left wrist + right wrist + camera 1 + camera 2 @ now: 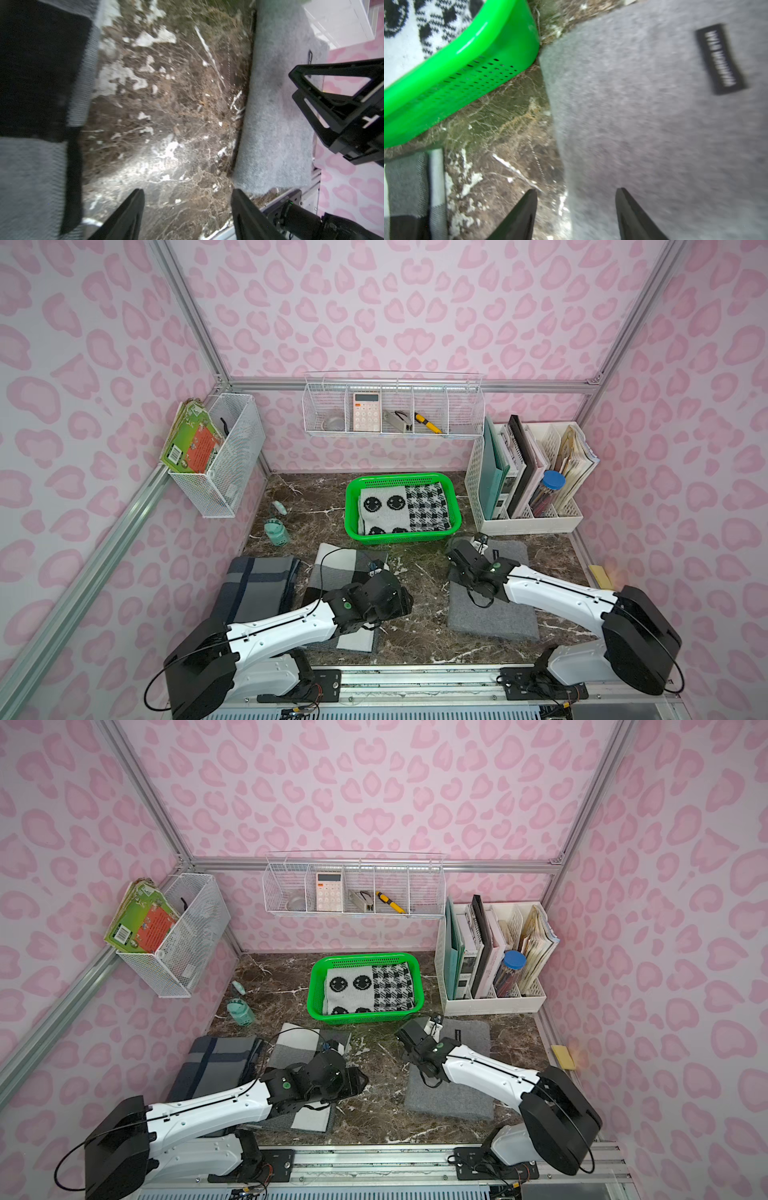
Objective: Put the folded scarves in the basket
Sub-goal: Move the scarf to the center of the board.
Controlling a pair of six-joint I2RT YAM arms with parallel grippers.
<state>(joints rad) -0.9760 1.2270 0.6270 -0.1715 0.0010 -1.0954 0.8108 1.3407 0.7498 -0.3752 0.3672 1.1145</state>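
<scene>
The bright green basket point(351, 506) point(313, 990) point(467, 79) stands at the back middle of the marble table. A folded black-and-white scarf point(403, 508) point(368, 990) point(425, 25) with smiley faces and houndstooth lies inside it. My right gripper point(576, 189) point(452, 551) is open and holds nothing. It hovers just in front of the basket's right corner, over the edge of a folded grey scarf point(494, 614) point(654, 104) point(276, 104). My left gripper point(187, 190) point(407, 597) is open over bare marble, between the grey scarf and a grey-white-black check scarf point(340, 564) point(31, 166).
A navy plaid folded scarf point(253, 585) lies at the front left. A teal bottle point(276, 531) stands left of the basket, and a white file organizer point(532, 522) stands to its right. White wire baskets point(395, 410) hang on the walls.
</scene>
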